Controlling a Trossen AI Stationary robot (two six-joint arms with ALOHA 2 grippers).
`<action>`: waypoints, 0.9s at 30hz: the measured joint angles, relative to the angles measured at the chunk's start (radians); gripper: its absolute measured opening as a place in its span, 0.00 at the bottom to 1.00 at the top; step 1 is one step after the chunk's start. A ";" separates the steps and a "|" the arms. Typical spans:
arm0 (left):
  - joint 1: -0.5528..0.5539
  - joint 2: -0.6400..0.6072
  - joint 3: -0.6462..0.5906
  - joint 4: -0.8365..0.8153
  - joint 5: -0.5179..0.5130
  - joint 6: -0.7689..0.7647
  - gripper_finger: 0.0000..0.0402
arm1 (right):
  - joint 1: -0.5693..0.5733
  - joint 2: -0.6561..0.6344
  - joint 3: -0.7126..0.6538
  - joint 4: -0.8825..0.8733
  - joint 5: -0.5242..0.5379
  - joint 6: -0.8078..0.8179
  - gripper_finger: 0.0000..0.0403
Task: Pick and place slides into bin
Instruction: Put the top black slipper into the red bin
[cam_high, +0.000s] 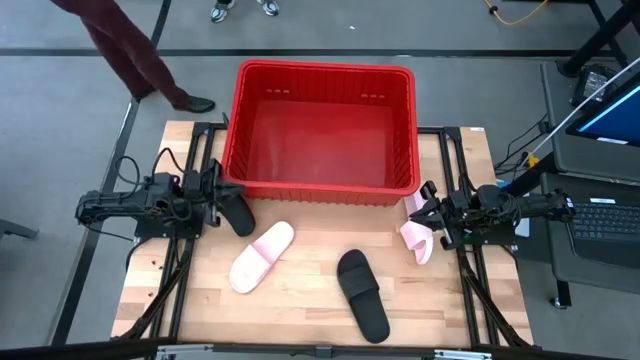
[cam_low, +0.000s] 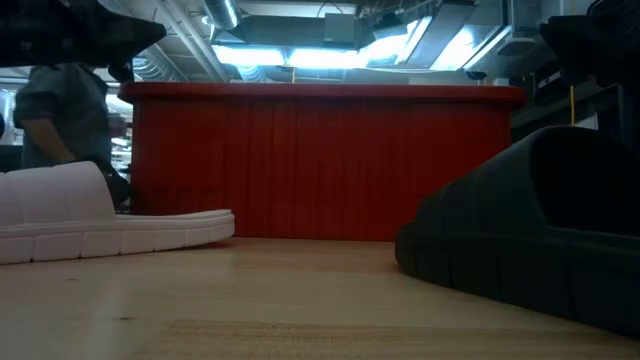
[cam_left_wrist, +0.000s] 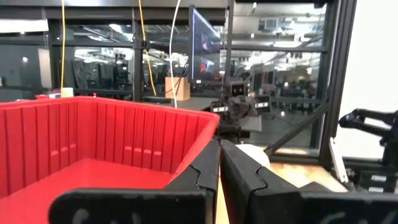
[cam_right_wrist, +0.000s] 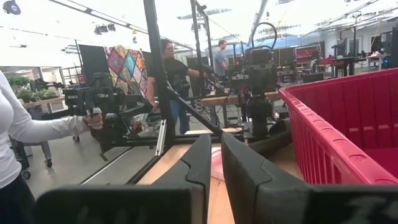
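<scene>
Bin: the red plastic basket (cam_high: 322, 130) has ribbed, slatted walls and handle cut-outs; it sits at the far edge of the bench, centred, and shows nothing inside.
Pink slide, flat: a pale pink slide (cam_high: 262, 257) lies sole-down on the bench, angled, left of centre and near the bin's front wall; its wide strap and ridged sole edge show in the low view (cam_low: 100, 215).
Black slide, flat: a black slide (cam_high: 362, 295) lies toward the bench's near edge, right of centre, angled, well apart from the pink one.
Black slide, left: a second black slide (cam_high: 238, 212) lies on the bench below the left gripper (cam_high: 222, 190), just beside the bin's front left corner.
Pink slide, right: a second pale pink slide (cam_high: 417, 235) is on the bench below the right gripper (cam_high: 428, 212), tilted on edge near the bin's front right corner.
Left claw: fingers nearly together, holding nothing, above the black slide.
Right claw: fingers nearly together, holding nothing, above the pink slide.
Surface: a pale wood-plank bench (cam_high: 300, 320) on a dark metal frame.
Room: grey floor; a person's legs (cam_high: 135, 55) stand beyond the bench's far left corner; a laptop (cam_high: 610, 105) sits to the right; people (cam_right_wrist: 171, 74) stand among the rigs in the right wrist view.
</scene>
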 joint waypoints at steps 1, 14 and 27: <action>0.000 0.000 0.000 0.010 0.000 -0.012 0.02 | 0.000 0.000 0.000 0.000 0.000 -0.005 0.10; 0.000 0.000 0.025 0.055 0.035 -0.079 0.03 | 0.000 0.000 0.000 0.065 -0.005 0.097 0.10; 0.000 0.148 0.367 -0.426 0.084 -0.144 0.02 | 0.000 0.000 0.000 0.085 -0.035 0.059 0.10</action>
